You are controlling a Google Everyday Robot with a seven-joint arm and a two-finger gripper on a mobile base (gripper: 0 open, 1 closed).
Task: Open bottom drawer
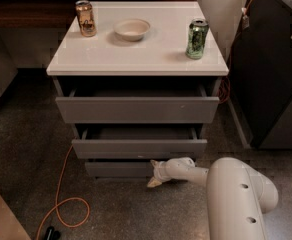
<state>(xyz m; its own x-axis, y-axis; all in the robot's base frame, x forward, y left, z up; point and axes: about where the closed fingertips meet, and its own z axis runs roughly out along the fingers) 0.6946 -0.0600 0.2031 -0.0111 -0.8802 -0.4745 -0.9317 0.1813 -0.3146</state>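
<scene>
The bottom drawer (117, 169) is the lowest grey front of the white-topped cabinet (136, 59), just above the floor and shut. The two drawers above it stand partly open. My gripper (154, 173) reaches in from the right on a white arm (221, 189), low at the right end of the bottom drawer's front. One pale fingertip (153, 183) points down toward the floor, the other sits at the drawer's top edge.
On the cabinet top stand a copper can (86, 18), a white bowl (132, 29) and a green can (197, 39). An orange cable (61, 204) loops over the speckled floor at the left. A dark cabinet (271, 69) stands at the right.
</scene>
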